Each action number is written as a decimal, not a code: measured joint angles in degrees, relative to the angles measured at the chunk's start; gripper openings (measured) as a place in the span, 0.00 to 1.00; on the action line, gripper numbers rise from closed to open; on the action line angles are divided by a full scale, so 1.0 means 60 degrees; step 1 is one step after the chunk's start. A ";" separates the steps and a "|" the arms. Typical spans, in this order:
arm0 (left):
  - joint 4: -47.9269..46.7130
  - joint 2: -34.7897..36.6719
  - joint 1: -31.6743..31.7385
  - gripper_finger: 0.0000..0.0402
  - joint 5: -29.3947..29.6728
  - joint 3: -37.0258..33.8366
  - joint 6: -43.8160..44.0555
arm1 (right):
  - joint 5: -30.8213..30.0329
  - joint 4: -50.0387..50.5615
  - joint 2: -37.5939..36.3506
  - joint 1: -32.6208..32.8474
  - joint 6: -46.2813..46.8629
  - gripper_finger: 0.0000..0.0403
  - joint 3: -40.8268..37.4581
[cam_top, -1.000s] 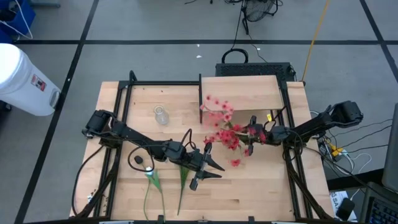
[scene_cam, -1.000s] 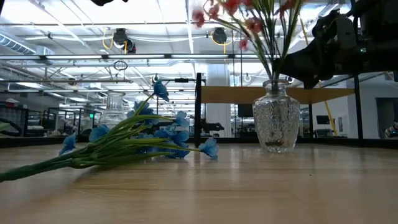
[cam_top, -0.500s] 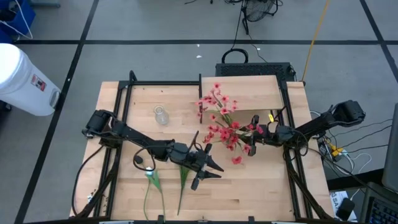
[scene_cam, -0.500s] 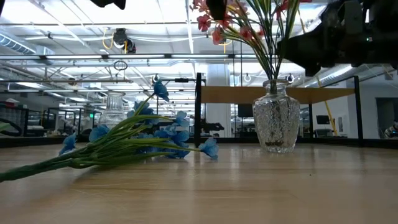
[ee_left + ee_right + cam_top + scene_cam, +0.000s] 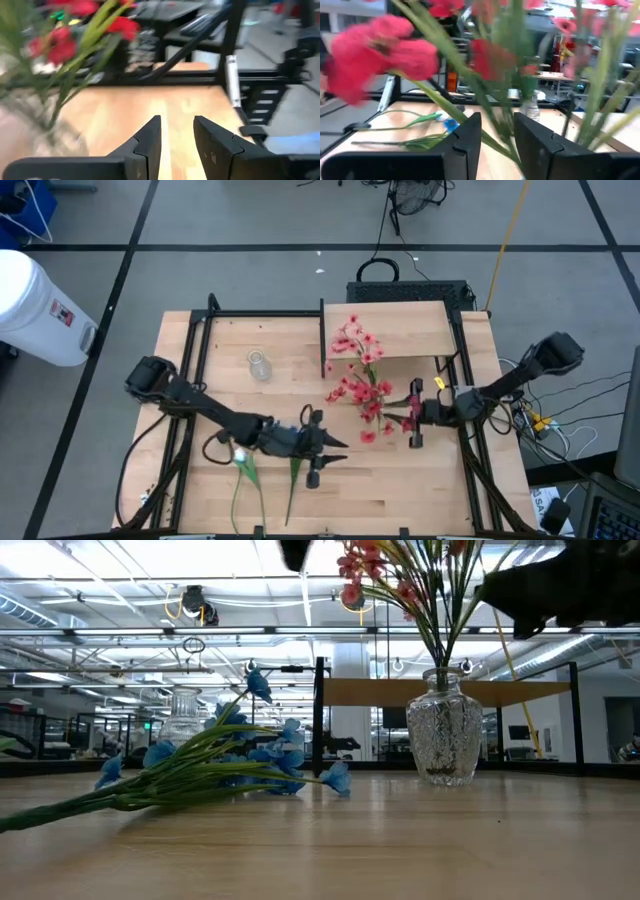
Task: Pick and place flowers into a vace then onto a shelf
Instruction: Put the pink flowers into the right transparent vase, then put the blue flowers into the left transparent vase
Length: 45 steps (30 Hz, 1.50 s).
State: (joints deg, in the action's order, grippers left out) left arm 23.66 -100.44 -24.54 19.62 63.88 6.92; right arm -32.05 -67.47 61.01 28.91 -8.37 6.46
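Red-pink flowers (image 5: 360, 385) stand with their stalks in a clear glass vase (image 5: 445, 735) on the table, in front of the raised wooden shelf (image 5: 390, 328). Blue flowers (image 5: 220, 765) lie flat at the near left, their green stalks (image 5: 243, 480) toward the near edge. My right gripper (image 5: 410, 422) hangs just right of the red flowers, above the vase, and is open; green stalks (image 5: 495, 132) show in the gap between its fingers. My left gripper (image 5: 328, 452) hovers open over the blue flowers, pointing toward the table's right edge, with nothing between its fingers (image 5: 150, 137). My right gripper stands level against the red flowers from the table's right side, and one green stalk (image 5: 492, 137) crosses the gap between its fingers. Whether a finger touches it, I cannot tell.
A small empty glass jar (image 5: 259, 365) stands far left of the shelf. A thin dark upright panel (image 5: 322, 340) closes the shelf's left end. Black frame rails (image 5: 195, 370) run along both table sides. Bare wood lies between the vase and the near edge.
My right gripper has shifted a little toward the table's near edge and up, still at the red flowers. The blossoms have swung, their upper sprays now over the shelf's left part. My left gripper has shifted a little left and swung level, pointing right. The vase and blue flowers stay put.
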 joint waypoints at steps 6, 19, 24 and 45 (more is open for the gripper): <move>-0.1749 0.0432 -0.0678 0.30 0.1138 0.0011 0.2409 | -0.1060 -0.0158 -0.0005 0.1086 -0.0521 0.26 0.0000; -0.4394 0.0440 -0.1339 0.30 0.2426 0.0011 0.6868 | -0.1162 -0.0279 -0.0135 0.2687 -0.0833 0.26 0.0000; -0.5190 0.0372 -0.1329 0.30 0.1599 0.0011 0.8931 | -0.1158 -0.0274 -0.0135 0.2830 -0.1229 0.26 0.0000; -0.7438 -0.0655 -0.1813 0.30 -0.1187 0.0011 1.2501 | -0.1155 -0.0140 -0.0135 0.2826 -0.0709 0.26 0.0000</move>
State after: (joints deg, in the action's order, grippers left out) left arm -20.97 -104.37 -35.42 12.49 63.94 81.93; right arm -38.98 -68.31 60.20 45.87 -12.63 6.46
